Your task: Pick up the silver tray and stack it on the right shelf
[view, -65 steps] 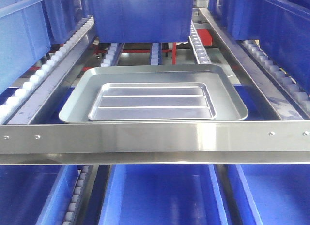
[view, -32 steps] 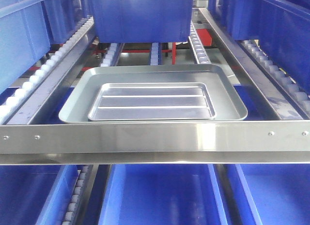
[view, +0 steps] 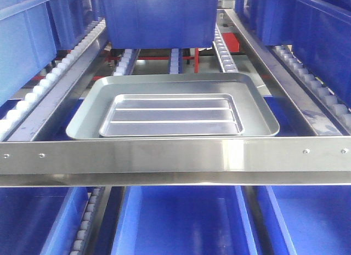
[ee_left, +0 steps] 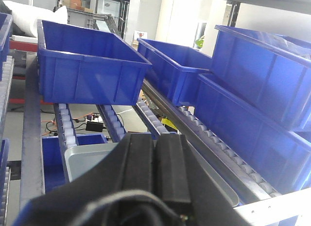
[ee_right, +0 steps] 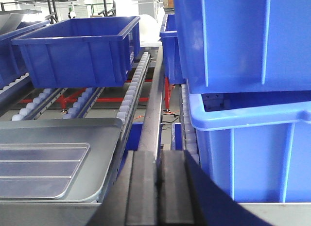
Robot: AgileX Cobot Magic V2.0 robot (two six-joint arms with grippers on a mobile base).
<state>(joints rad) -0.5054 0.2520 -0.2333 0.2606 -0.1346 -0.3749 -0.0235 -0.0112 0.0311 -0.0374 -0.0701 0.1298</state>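
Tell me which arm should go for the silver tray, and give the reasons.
Right, probably. The right gripper, shut and empty, sits at the front bar with the silver tray close on its left. The left gripper, also shut, sees only the silver tray's corner.

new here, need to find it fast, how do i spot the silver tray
Look at the roller rack behind the flat steel front bar. The silver tray lies there: dull grey sides and a shinier floor with two long raised ridges.
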